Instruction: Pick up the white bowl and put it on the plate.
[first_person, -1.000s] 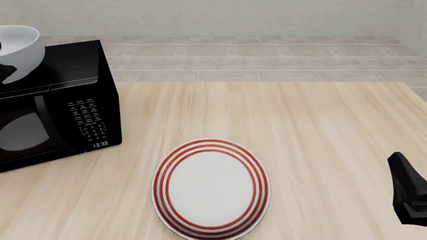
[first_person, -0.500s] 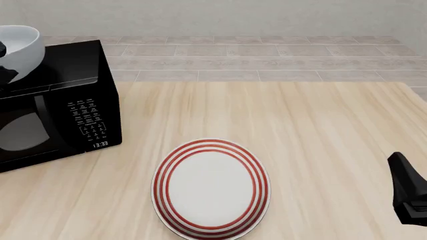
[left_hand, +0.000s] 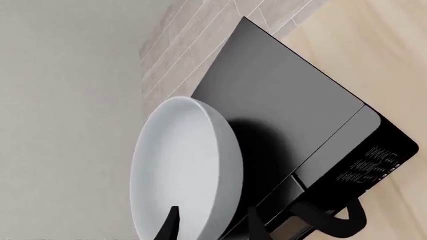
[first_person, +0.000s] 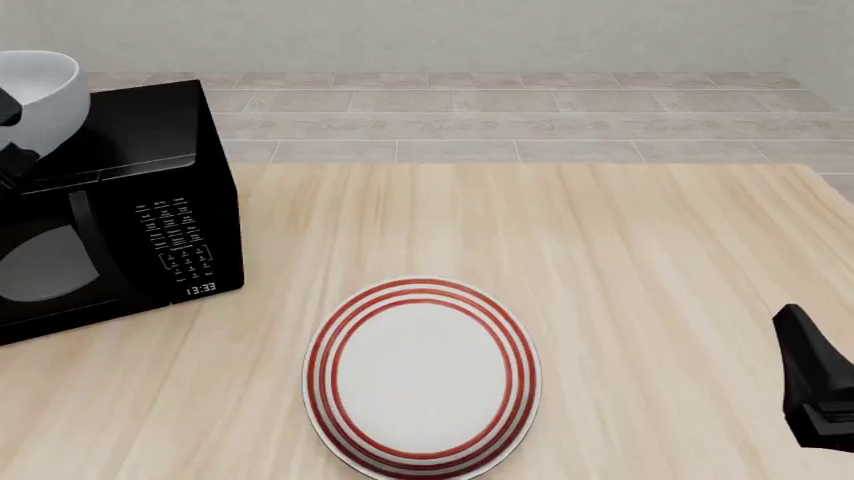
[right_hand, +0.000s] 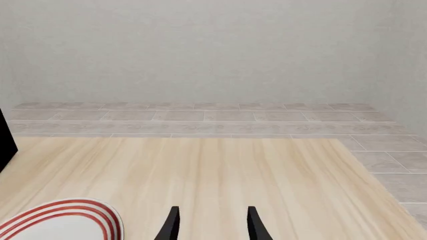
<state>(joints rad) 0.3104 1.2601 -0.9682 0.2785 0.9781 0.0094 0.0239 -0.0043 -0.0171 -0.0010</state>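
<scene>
Pale wood grain runs across the table (first_person: 641, 260), and beyond its far edge we see grey floor tiles (first_person: 534, 110) meeting a plain light wall (first_person: 467, 30). At the table's left edge stands a black microwave (first_person: 127, 215), its clock reading 13:33. We find the bowl (first_person: 38, 95) resting on the microwave's top at the far left, its hollow bare as far as we can see. In the left wrist view our left gripper (left_hand: 208, 226) has its fingers (left_hand: 168, 227) on either side of the bowl's rim, one inside and one outside, not yet closed on it. The plate (first_person: 422, 375) lies flat near the table's near edge, about midway along it, with nothing on it, well apart from the bowl. Our right gripper (right_hand: 211, 224) hangs over the table near the plate, its fingers apart and holding nothing; in the front view only a dark part of the right arm (first_person: 817, 395) shows at the right edge.
</scene>
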